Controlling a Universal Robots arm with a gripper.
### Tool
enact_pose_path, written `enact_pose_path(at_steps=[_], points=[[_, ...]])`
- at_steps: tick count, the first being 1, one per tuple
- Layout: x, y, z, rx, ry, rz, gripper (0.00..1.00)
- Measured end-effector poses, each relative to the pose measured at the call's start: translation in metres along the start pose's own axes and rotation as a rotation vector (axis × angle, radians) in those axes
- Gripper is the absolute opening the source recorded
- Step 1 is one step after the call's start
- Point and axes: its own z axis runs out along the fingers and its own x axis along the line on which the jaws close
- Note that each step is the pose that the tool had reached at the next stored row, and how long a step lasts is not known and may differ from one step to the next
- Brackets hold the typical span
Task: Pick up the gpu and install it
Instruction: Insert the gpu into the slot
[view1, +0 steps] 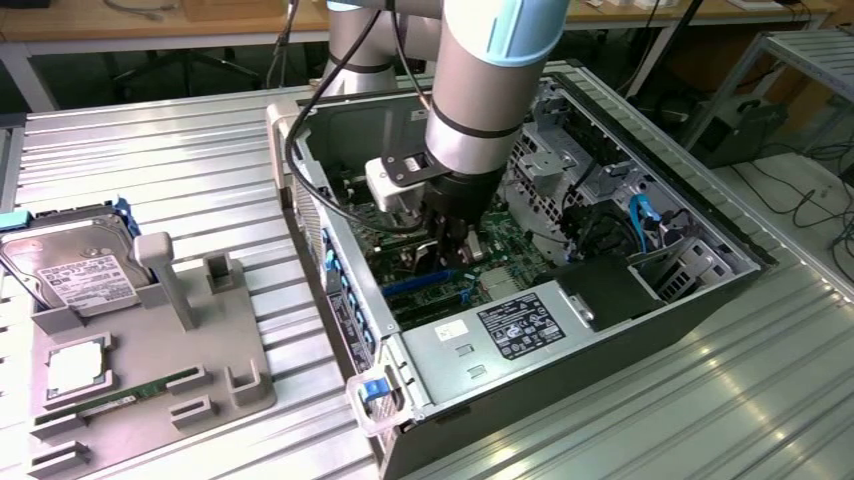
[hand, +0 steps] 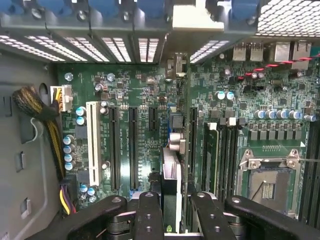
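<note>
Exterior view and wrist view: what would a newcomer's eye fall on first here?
The big grey robot arm plunging into the open computer case at the middle of the exterior view. Its tool holds the gpu edge-on just above the green motherboard, among the long black slots. On the exterior view's left, a grey holder carries a silver hard drive.

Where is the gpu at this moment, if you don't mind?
The gpu stands edge-on between the gripper's fingers, above the motherboard slots inside the computer case.
</note>
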Motion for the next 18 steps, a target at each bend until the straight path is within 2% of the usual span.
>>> enact_pose_path(at_steps=[18], points=[[0.001, 0.0038, 0.0122, -0.0001, -0.0022, 0.0, 0.27]])
